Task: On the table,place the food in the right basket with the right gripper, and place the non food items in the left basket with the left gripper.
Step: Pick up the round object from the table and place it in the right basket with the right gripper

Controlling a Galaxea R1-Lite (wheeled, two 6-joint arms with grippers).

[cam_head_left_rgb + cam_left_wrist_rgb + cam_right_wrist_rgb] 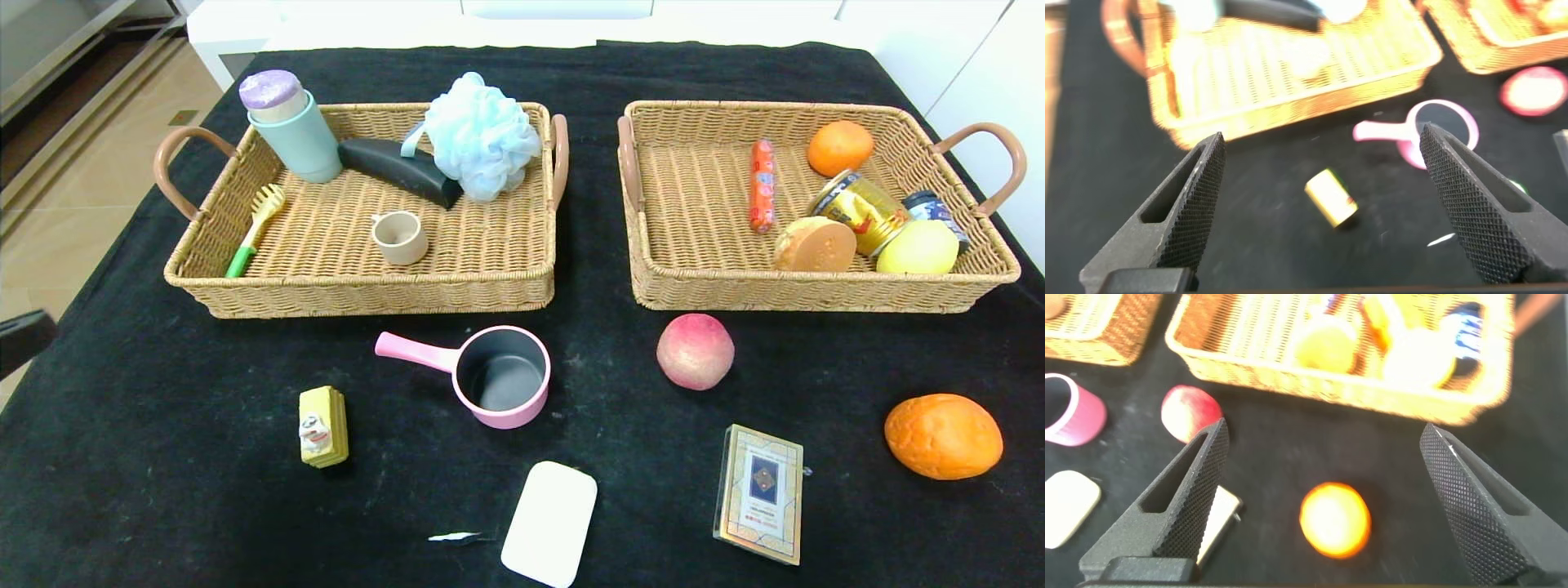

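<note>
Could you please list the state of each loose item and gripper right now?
Saucepan: upright, empty, on the table.
Peach: on the table.
Orange fruit: on the table.
Yellow block: on the table.
White bar: lying flat.
Card box: lying flat.
Left gripper: open, empty.
Right gripper: open, empty.

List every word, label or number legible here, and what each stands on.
None can be read.
Card box: small print under the blue diamond, too small.
Gold can and dark can in the right basket: labels blurred.
Red sausage: markings illegible.
Yellow block: cartoon face only.
</note>
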